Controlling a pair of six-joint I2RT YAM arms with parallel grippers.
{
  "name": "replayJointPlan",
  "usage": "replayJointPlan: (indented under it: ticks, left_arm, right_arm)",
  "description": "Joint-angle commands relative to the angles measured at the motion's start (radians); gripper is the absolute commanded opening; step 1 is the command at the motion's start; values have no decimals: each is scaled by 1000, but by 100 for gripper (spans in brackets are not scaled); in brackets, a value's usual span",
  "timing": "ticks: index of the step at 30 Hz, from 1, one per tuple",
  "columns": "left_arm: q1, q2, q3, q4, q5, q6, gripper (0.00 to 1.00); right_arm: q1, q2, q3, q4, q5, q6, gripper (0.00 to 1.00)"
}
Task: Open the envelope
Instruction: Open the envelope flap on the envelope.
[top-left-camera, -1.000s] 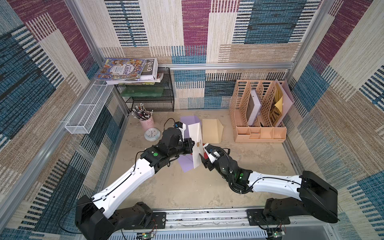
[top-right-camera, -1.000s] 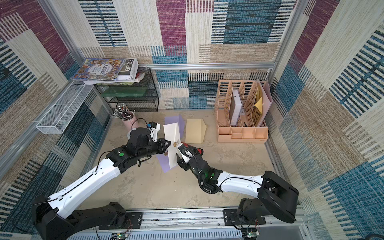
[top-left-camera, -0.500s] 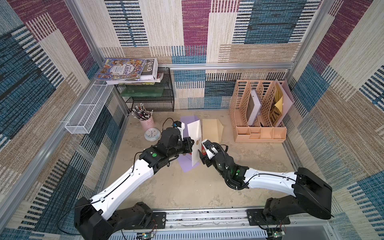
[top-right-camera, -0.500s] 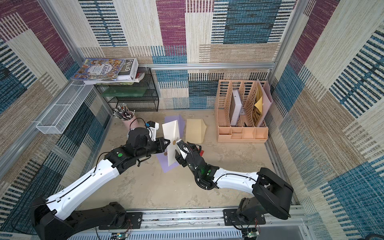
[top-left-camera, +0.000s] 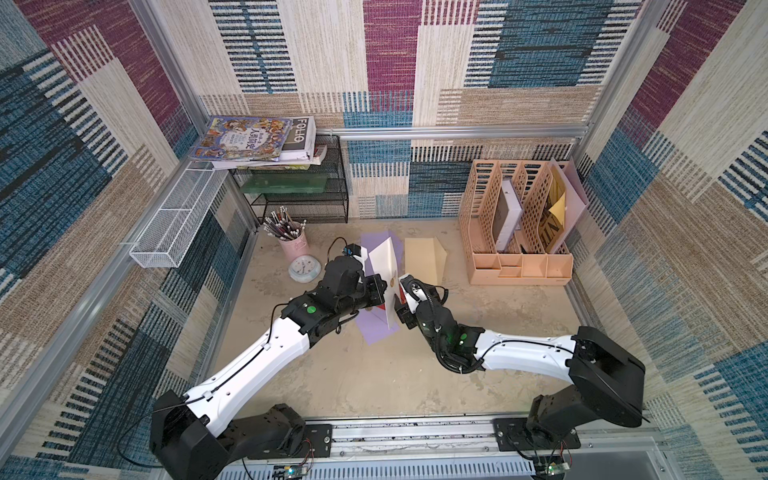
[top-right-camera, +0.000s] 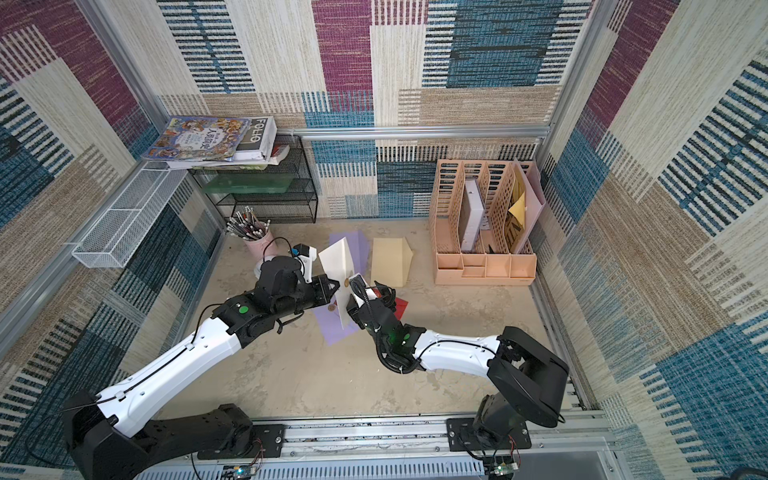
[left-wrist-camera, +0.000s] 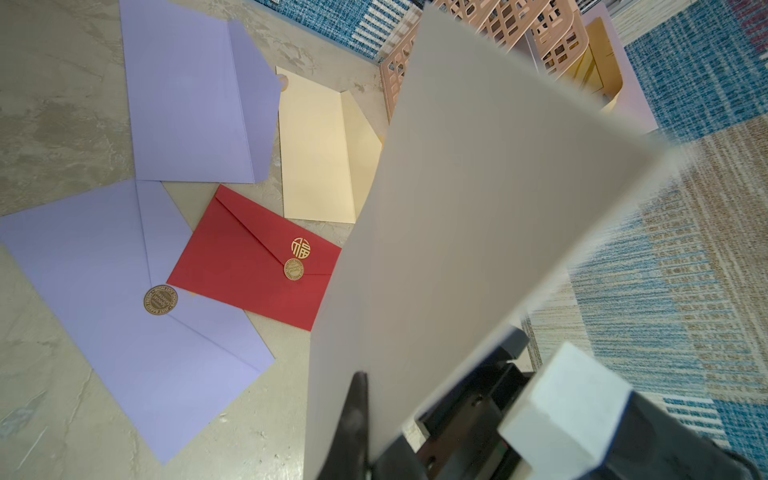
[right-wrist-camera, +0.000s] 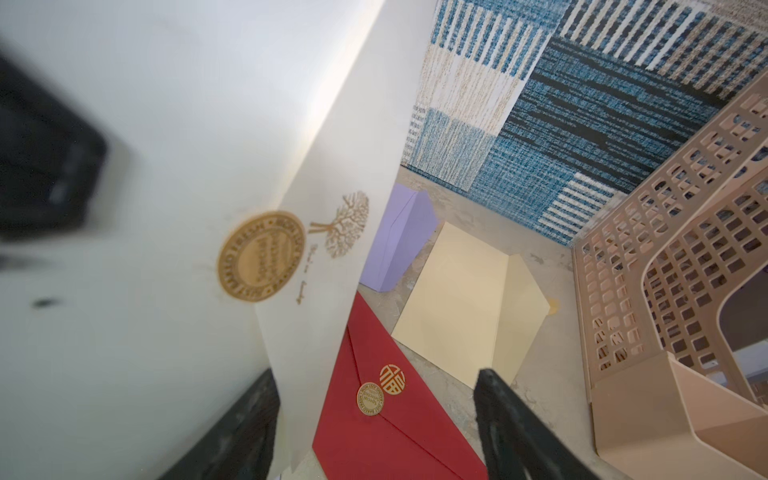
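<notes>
Your left tool is clamped on the white envelope, holding it upright over the tabletop. Your right tool has its jaws apart, right by the gold seal. Underneath it's a red envelope and purple envelopes, then a cream envelope, with the file organizer at the back.

Left arm and right arm have white shells, black joints and bases, black cables, a green dot each.
</notes>
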Motion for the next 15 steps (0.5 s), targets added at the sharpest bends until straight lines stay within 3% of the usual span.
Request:
replayJointPlan:
  ticks: [1,15]
  left_arm:
    - [-3,-3,-1,-20,24,-12,0]
    - [-2,6,-2,-20,22,-13,0]
  right_arm:
    - [4,18,9,33,78,-20,75]
    - [54,57,52,65,112,-99,74]
